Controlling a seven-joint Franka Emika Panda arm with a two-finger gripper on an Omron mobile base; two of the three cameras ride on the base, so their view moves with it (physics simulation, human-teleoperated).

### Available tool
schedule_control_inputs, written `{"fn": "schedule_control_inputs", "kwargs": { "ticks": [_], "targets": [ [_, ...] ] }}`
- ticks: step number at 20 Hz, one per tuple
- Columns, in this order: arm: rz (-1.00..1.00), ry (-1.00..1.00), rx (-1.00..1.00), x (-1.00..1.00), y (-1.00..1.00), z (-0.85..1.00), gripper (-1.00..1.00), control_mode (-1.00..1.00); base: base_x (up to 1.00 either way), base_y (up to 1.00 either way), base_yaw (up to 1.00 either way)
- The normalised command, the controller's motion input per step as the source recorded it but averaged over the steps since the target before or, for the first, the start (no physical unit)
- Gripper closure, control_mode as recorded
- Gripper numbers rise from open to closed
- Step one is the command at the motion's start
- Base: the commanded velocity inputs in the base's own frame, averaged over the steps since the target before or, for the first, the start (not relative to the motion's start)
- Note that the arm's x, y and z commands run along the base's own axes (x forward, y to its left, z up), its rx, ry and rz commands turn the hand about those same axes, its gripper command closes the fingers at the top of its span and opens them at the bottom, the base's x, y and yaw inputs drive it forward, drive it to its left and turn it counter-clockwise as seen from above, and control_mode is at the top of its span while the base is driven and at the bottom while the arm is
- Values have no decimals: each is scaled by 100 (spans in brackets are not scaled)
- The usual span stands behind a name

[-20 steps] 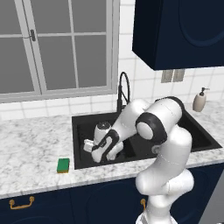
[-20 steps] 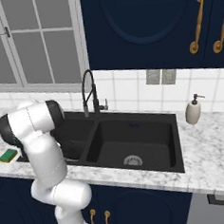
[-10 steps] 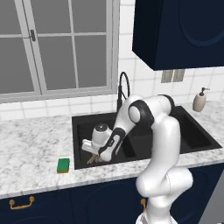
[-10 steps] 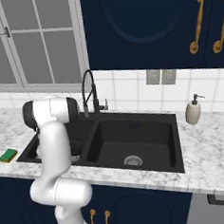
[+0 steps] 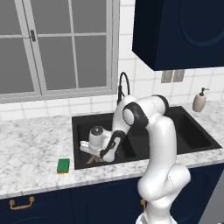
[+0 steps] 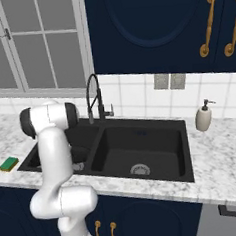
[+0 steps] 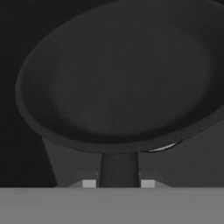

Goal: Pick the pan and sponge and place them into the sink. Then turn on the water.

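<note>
While the gripper [image 5: 94,153] sat low in the sink's [image 5: 144,153] left basin, its fingers narrowly parted around the pan [image 7: 127,78] handle, whether gripping I could not tell, the pan lay directly ahead, handle pointing back between them.

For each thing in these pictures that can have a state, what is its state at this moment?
pan: lying in the left basin of the sink.
sponge: on the counter, left of the sink.
faucet: no water running.
pincer: low in the left basin, at the pan's handle; grip unclear.
</note>
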Motion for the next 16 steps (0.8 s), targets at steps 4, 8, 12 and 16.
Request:
{"fn": "schedule_control_inputs", "kwargs": {
  "ticks": [4,8,12,16],
  "targets": [
    [0,-10,0,1,0,9,-100,-100,0,0,0],
    [0,0,0,0,0,39,-100,-100,0,0,0],
    [0,0,0,-3,0,92,-100,-100,0,0,0],
    [0,7,0,0,0,100,-100,-100,0,0,0]
  ]
}}
